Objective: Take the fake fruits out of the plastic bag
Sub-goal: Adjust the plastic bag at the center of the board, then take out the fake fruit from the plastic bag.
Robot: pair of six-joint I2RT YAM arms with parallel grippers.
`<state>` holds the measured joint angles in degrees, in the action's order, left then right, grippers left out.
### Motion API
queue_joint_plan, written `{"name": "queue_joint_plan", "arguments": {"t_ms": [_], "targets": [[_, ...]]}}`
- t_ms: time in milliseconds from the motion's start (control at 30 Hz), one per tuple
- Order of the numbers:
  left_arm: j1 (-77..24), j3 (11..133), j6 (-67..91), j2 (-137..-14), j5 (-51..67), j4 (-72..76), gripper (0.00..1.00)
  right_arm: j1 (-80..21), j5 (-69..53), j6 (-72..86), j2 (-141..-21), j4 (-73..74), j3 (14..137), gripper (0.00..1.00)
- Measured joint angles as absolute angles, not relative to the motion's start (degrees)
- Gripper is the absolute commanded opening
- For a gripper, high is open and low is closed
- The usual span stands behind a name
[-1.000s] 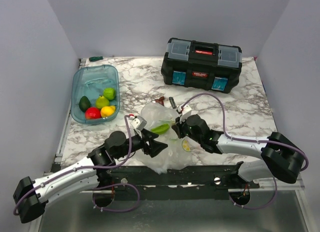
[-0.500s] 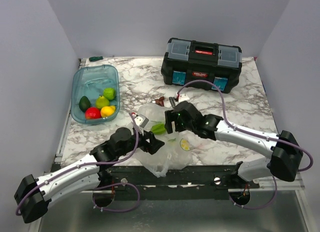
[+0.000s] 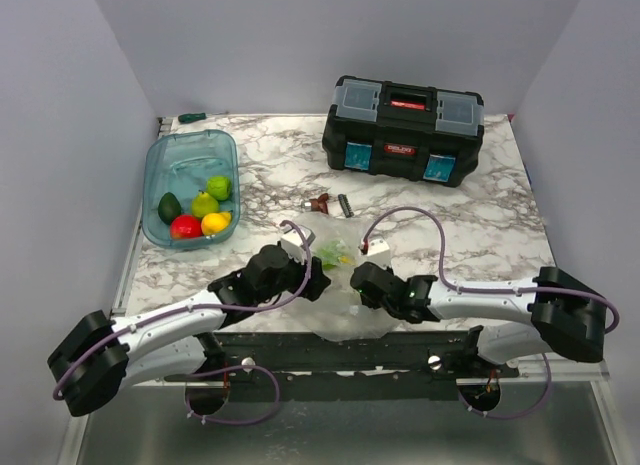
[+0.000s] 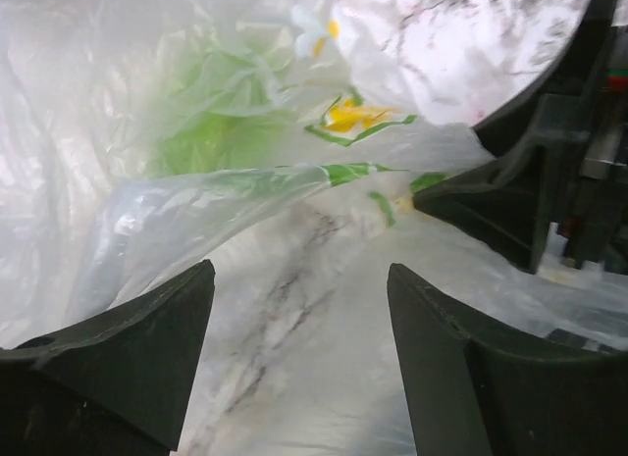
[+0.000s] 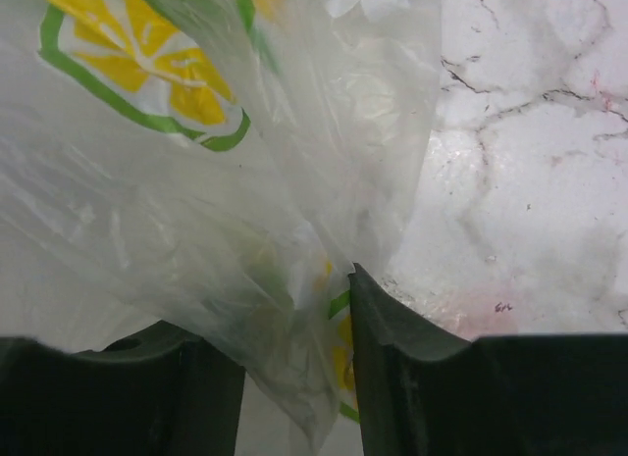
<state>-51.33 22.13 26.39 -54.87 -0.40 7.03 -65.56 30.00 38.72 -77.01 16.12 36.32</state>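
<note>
Plastic bag (image 3: 338,307) | crumpled between left hand (image 3: 321,279) and right hand (image 3: 357,283)

The marble-patterned table (image 3: 480,215) is carrying a black toolbox (image 3: 403,130) at its far edge. Left of the toolbox, a teal tub (image 3: 185,150) and a green-handled screwdriver (image 3: 192,117) are lying. In front of the toolbox, small hardware bits (image 3: 330,203) and a clear plastic bag (image 3: 345,315) are resting.

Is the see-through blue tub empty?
No, the blue tub has five fake fruits lying in it: one red, one yellow, one dark green and two lighter green.
</note>
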Motion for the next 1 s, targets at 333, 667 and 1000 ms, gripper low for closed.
{"name": "queue_joint_plan", "arguments": {"t_ms": [333, 667, 1000], "targets": [[-51.3, 25.8, 23.4, -65.1, -5.4, 10.6, 0.79, -65.6, 28.9, 29.4, -73.6, -2.0, 29.9, 0.15], [-50.9, 31.7, 20.6, -74.5, -11.2, 12.4, 0.86, -65.5, 26.9, 27.0, -71.6, -5.2, 27.8, 0.01], [-48.3, 38.1, 19.3, -84.6, -13.0, 13.5, 0.91, -65.1, 23.9, 25.9, -71.4, -6.8, 27.8, 0.01]]}}
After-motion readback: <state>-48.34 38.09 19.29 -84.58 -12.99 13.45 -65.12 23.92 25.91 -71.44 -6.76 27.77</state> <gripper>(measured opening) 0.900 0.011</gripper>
